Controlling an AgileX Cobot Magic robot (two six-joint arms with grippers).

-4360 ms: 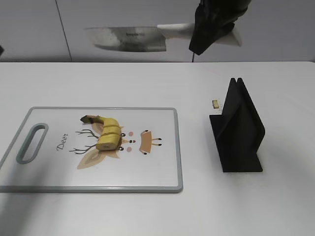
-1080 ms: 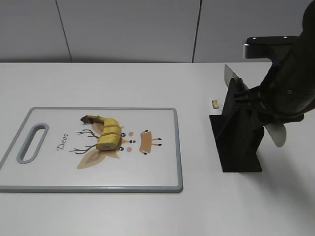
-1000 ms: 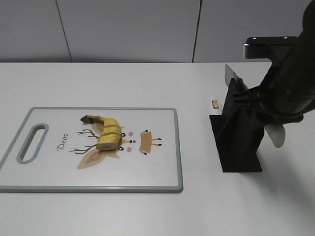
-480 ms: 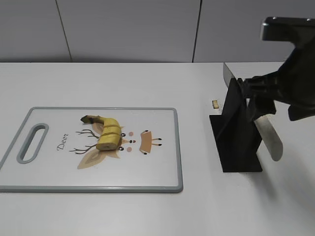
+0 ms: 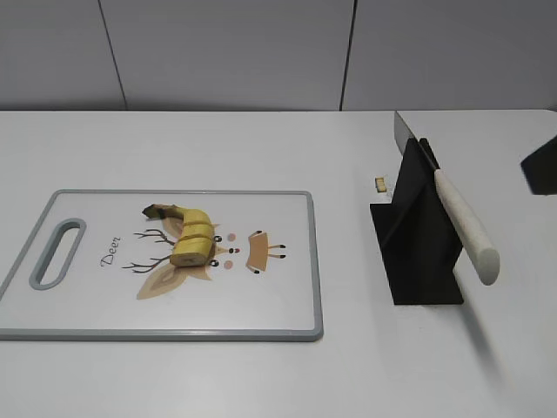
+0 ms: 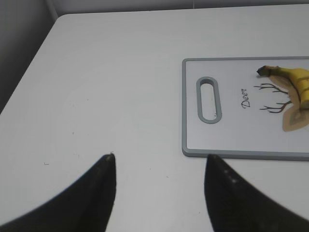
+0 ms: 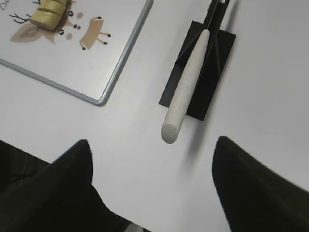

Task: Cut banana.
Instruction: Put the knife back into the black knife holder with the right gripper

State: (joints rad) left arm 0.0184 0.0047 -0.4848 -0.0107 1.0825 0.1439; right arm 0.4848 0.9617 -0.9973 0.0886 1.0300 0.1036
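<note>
Right hand [image 7: 149, 186] spread wide, empty, withdrawn toward the counter's right edge. We note the white-handled steel knife [image 5: 461, 226], carried moments ago, now rests in the black angled stand [image 5: 418, 231]. Sliced yellow banana [image 5: 187, 235] lies on the white deer-print cutting board [image 5: 278, 305]; cutting looks finished.

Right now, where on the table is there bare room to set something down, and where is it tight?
Bare: the wide strip behind the board, the table left of the board's handle hole, and the front right corner past the knife. On the board, the half near the hole is free. Tight: around the banana, and the gap between board and knife stand.
</note>
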